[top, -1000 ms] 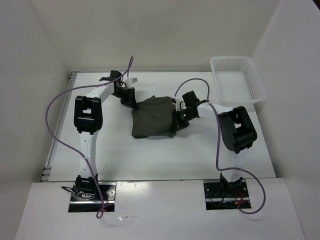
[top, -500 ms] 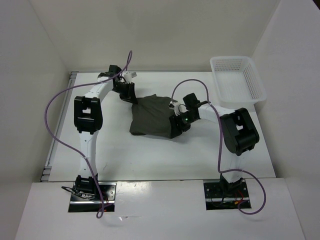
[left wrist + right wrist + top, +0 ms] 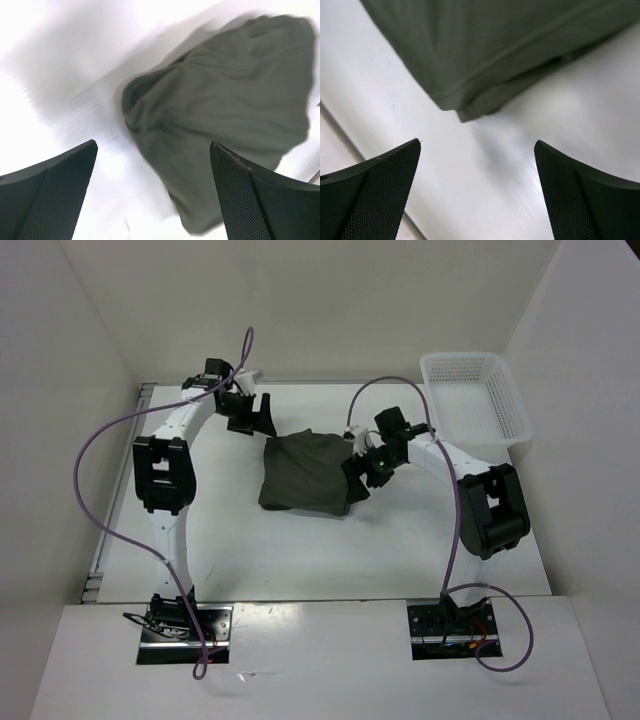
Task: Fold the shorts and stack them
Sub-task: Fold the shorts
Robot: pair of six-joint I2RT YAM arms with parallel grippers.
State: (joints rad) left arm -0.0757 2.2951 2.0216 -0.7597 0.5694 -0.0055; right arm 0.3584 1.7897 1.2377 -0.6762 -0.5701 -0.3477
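The dark olive-green shorts (image 3: pixel 305 472) lie folded in a rough square near the middle of the white table. My left gripper (image 3: pixel 255 416) hangs open just off their far left corner, nothing between its fingers. In the left wrist view the shorts (image 3: pixel 220 115) spread wrinkled below and beyond the open left gripper (image 3: pixel 153 150). My right gripper (image 3: pixel 357 480) is open at the shorts' right edge. In the right wrist view a hemmed corner of the shorts (image 3: pixel 485 55) lies ahead of the right gripper (image 3: pixel 478 145), which holds nothing.
A white mesh plastic basket (image 3: pixel 475 397) stands at the far right corner of the table. Purple cables loop from both arms. White walls close in the table on the left, back and right.
Both grippers have opened and let go of the shorts. The left gripper has drawn back toward the far left; the right has pulled slightly right. The shorts have settled flat.
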